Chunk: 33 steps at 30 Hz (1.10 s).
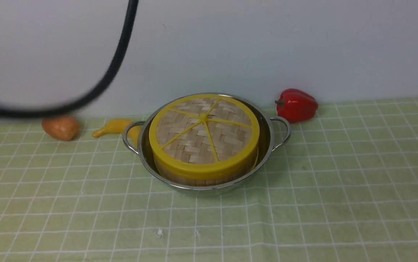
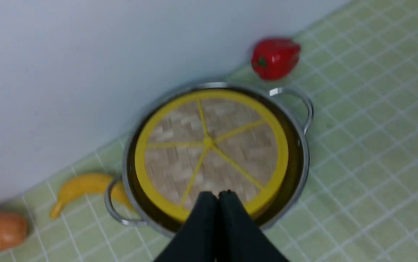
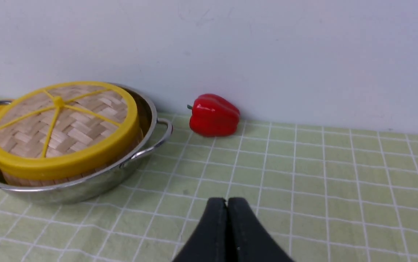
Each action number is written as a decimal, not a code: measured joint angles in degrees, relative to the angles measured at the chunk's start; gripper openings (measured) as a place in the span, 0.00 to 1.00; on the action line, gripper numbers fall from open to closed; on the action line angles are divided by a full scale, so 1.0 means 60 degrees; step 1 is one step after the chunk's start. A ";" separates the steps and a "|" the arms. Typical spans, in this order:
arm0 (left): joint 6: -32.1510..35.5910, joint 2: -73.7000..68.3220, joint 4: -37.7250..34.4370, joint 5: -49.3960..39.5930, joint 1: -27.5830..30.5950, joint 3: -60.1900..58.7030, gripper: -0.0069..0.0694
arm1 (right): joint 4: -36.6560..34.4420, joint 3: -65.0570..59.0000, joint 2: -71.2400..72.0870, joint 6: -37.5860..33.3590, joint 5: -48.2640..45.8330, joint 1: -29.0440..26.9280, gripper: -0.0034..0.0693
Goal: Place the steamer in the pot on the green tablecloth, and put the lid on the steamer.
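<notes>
Pot (image 1: 209, 188) — steamer (image 1: 194, 181) inside, lid (image 1: 194, 142) atop

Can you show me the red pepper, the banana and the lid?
red pepper (image 1: 298, 105), front view, middle of its body.
banana (image 2: 85, 183), left wrist view, its thick middle.
lid (image 1: 194, 140), front view, its woven top.

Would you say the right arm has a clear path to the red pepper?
Probably yes: only bare green tablecloth lies between the right gripper and the red pepper, with the pot off to the side; its shut jaws would have to open first.
</notes>
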State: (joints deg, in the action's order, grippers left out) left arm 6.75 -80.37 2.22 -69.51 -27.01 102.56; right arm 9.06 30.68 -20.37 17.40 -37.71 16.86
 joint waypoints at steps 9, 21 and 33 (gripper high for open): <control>0.0060 0.3563 -0.1067 0.4114 0.0000 -0.7523 0.06 | 0.0010 -0.0607 0.0064 0.0033 0.0060 0.0000 0.03; -0.0021 0.6463 -0.1748 0.5836 0.0000 -1.0386 0.07 | 0.0001 -0.0624 0.0064 0.0033 0.0178 0.0000 0.06; 0.0415 0.7244 -0.1114 0.6032 0.0697 -1.0765 0.09 | 0.0001 -0.0624 0.0064 0.0033 0.0219 0.0000 0.12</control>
State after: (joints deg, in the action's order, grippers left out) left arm 9.24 -36.91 -4.47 -33.31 -22.83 37.97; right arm 9.06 26.94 -19.99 17.59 -36.39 16.86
